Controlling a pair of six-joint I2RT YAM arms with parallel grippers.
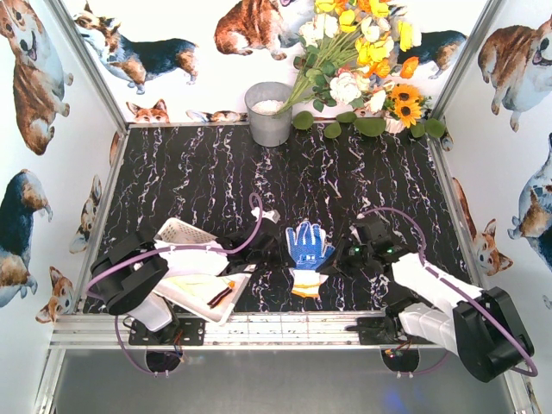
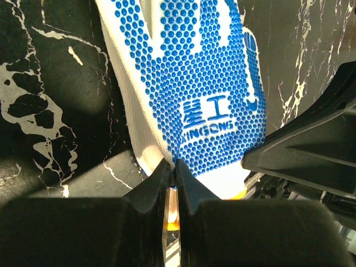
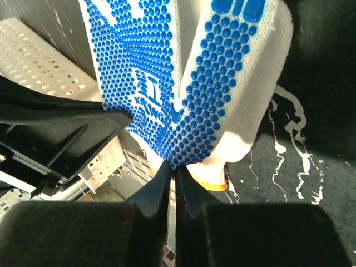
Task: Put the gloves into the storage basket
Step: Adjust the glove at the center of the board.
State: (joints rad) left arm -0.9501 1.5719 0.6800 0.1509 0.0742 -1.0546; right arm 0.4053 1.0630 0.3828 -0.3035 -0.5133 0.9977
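A white glove with blue dots (image 1: 308, 248) and an orange cuff sits at the near middle of the black marble table, between my two arms. My left gripper (image 1: 281, 250) is shut on the glove's left edge near the cuff. In the left wrist view the jaws (image 2: 173, 167) pinch the white knit of the glove (image 2: 200, 83). My right gripper (image 1: 338, 255) is shut on the opposite edge. In the right wrist view the gripper (image 3: 172, 167) nips the dotted fabric of the glove (image 3: 183, 83). The white storage basket (image 1: 185, 231) lies to the left, partly under my left arm.
A grey metal bucket (image 1: 269, 114) stands at the back centre, beside a bunch of flowers (image 1: 366, 52). Walls with dog pictures close in three sides. A metal rail (image 1: 285, 329) runs along the near edge. The basket's slotted wall (image 3: 39, 61) shows in the right wrist view.
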